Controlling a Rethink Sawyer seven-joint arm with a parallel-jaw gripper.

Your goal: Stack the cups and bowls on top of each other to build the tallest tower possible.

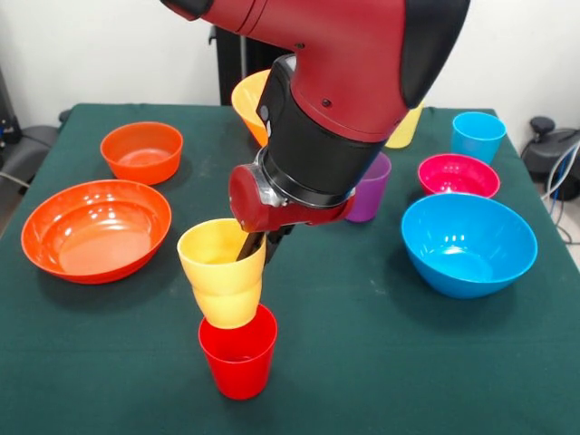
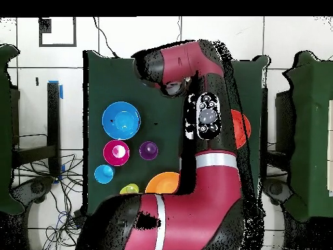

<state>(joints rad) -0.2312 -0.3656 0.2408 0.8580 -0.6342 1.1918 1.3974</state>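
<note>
A red cup (image 1: 237, 358) stands near the table's front edge. A yellow-orange cup (image 1: 222, 272) sits tilted in its mouth; a step halfway down may be a second nested cup. My gripper (image 1: 263, 243) reaches down at this cup's right rim, one dark finger (image 1: 251, 245) inside and one outside, pinching the wall. The overhead view hides the gripper and this stack under the arm. The purple cup (image 1: 370, 186), blue cup (image 1: 478, 136) and pale yellow cup (image 1: 405, 127) stand apart at the back right.
A wide orange bowl (image 1: 95, 228) and small orange bowl (image 1: 141, 151) sit left. A large blue bowl (image 1: 468, 243) and magenta bowl (image 1: 458, 174) sit right. A yellow-orange bowl (image 1: 246, 101) is behind the arm. The overhead view shows the blue bowl (image 2: 121, 120) and magenta bowl (image 2: 116, 152).
</note>
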